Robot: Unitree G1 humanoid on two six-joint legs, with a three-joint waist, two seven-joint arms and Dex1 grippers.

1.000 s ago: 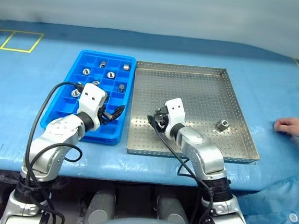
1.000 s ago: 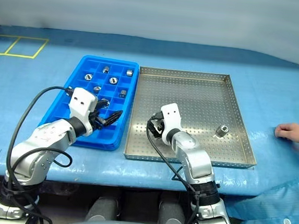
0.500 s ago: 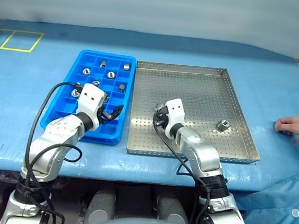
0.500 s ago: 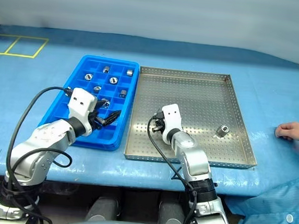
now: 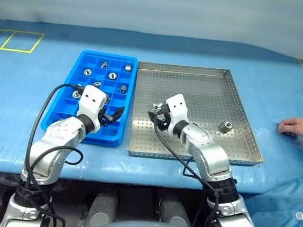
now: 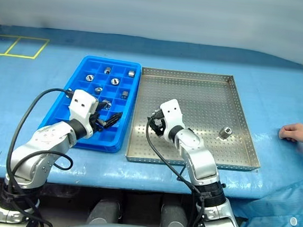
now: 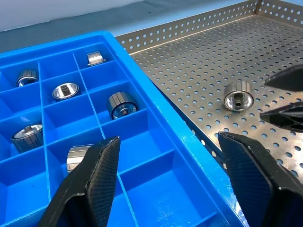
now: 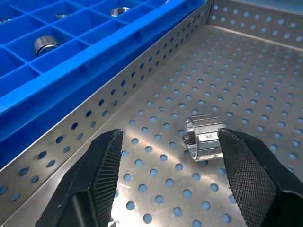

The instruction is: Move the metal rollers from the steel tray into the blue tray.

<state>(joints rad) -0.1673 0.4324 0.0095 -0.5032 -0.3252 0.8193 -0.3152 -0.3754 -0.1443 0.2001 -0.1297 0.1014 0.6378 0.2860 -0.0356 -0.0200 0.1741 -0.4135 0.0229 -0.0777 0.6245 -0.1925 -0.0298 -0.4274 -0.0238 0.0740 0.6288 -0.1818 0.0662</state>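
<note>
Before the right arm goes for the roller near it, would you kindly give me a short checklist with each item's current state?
1. Right gripper fingers open: ok.
2. Small shiny metal roller lies loose on the perforated steel tray: ok.
3. Roller between the fingers: not ok, it lies ahead, near one finger.
4. Bright blue compartment tray has empty compartments: ok.
5. Left gripper open, holding nothing: ok.
6. Person's hand off the trays: ok.

Both arms reach forward, bent at the elbows. The left gripper (image 5: 118, 112) points ahead and toward the right, and its two black fingers (image 7: 97, 175) stand wide apart, holding nothing. The right gripper (image 5: 155, 115) points toward the left, tipped a little downward. Its fingers (image 8: 251, 175) are spread too, with nothing gripped.
</note>
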